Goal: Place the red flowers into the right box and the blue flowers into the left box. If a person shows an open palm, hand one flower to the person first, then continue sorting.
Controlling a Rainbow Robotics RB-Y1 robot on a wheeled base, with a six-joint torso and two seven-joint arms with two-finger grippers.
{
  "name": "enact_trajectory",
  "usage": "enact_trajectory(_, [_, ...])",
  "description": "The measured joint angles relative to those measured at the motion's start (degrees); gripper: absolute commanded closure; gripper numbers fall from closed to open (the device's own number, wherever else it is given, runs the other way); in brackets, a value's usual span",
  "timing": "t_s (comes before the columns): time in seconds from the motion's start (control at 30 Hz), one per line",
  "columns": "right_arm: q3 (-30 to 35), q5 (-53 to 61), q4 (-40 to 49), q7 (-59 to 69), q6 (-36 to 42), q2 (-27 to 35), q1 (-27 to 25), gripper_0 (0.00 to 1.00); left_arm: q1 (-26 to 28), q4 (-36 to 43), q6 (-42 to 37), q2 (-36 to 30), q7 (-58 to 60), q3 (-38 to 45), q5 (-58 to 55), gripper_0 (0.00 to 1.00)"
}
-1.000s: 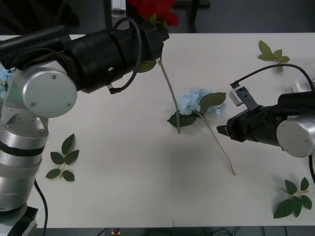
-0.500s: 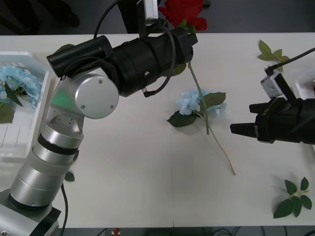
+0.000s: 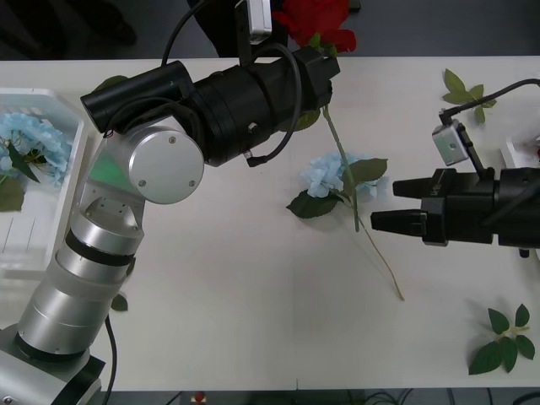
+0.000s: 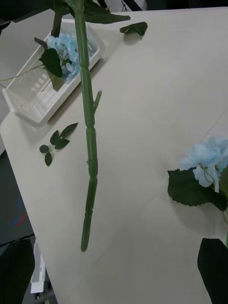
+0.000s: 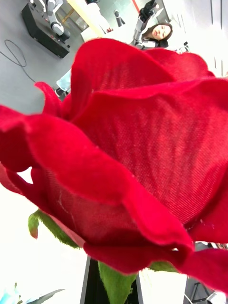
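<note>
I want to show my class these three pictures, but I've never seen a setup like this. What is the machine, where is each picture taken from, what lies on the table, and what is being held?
It is a two-armed robot sorting artificial flowers. The wide picture looks down from above its arms; the two upright ones come from cameras on its wrists. The left pincer holds a red rose near the table's far edge, its stem hanging down; the left wrist camera sees the bloom close up. The right pincer is empty and points at a blue flower lying on the white table. Another blue flower lies in the white tray on the robot's left. Loose leaf sprigs are scattered about.
</note>
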State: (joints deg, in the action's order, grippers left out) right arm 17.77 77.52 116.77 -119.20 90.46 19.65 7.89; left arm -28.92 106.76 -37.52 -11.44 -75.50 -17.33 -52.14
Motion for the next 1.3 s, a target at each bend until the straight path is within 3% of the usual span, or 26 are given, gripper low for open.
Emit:
enact_trajectory(0.4, [-8.5,-3.1,0.0,4.7,-6.7,0.0,1.8,0.0,0.0,0.0,0.0,0.0,0.0,0.0,-0.4,1.0])
enact_trajectory(0.43, [-8.8,-3.1,0.0,4.7,-6.8,0.0,1.8,0.12,0.0,0.0,0.0,0.0,0.0,0.0,-0.4,1.0])
enact_trajectory(0.47, [-9.0,-3.1,0.0,4.8,-6.7,0.0,1.8,0.35,0.0,0.0,0.0,0.0,0.0,0.0,-0.4,1.0])
enact_trajectory(0.53, [-9.0,-3.1,0.0,5.0,-6.7,0.0,1.8,0.66,0.0,0.0,0.0,0.0,0.0,0.0,-0.4,1.0])
enact_trajectory(0.57, [-9.0,-3.1,0.0,5.1,-6.7,0.0,1.8,0.75,0.0,0.0,0.0,0.0,0.0,0.0,-0.4,1.0])
enact_trajectory(0.67, [-9.0,-3.1,0.0,5.1,-6.7,0.0,1.8,0.76,0.0,0.0,0.0,0.0,0.0,0.0,-0.5,1.0])
enact_trajectory(0.77, [-9.0,-3.1,0.0,5.1,-6.7,0.0,1.8,0.86,0.0,0.0,0.0,0.0,0.0,0.0,-0.5,1.0])
enact_trajectory(0.83, [-9.0,-3.1,0.0,5.1,-6.7,0.0,1.8,0.86,0.0,0.0,0.0,0.0,0.0,0.0,-0.6,1.0])
enact_trajectory(0.87, [-9.0,-3.1,0.0,5.1,-6.7,0.0,1.8,0.79,0.0,0.0,0.1,0.0,0.0,0.0,-0.6,1.0])
enact_trajectory(0.93, [-9.0,-3.1,0.0,5.1,-6.7,0.0,1.8,0.31,0.0,0.0,0.1,0.0,0.0,0.0,-0.6,1.0])
enact_trajectory(1.03, [-9.0,-3.1,0.0,5.1,-6.7,0.0,1.8,0.13,0.0,0.0,0.1,0.0,0.0,0.0,-0.6,1.0])
enact_trajectory(1.13, [-9.0,-3.1,0.0,5.1,-6.7,0.0,1.8,0.0,0.0,0.0,0.1,0.0,0.0,0.0,-0.6,1.0])
enact_trajectory(1.3, [-6.9,-4.6,0.0,5.1,-3.6,0.0,1.8,0.0,0.0,0.0,0.1,0.0,0.0,0.0,-0.6,1.0])
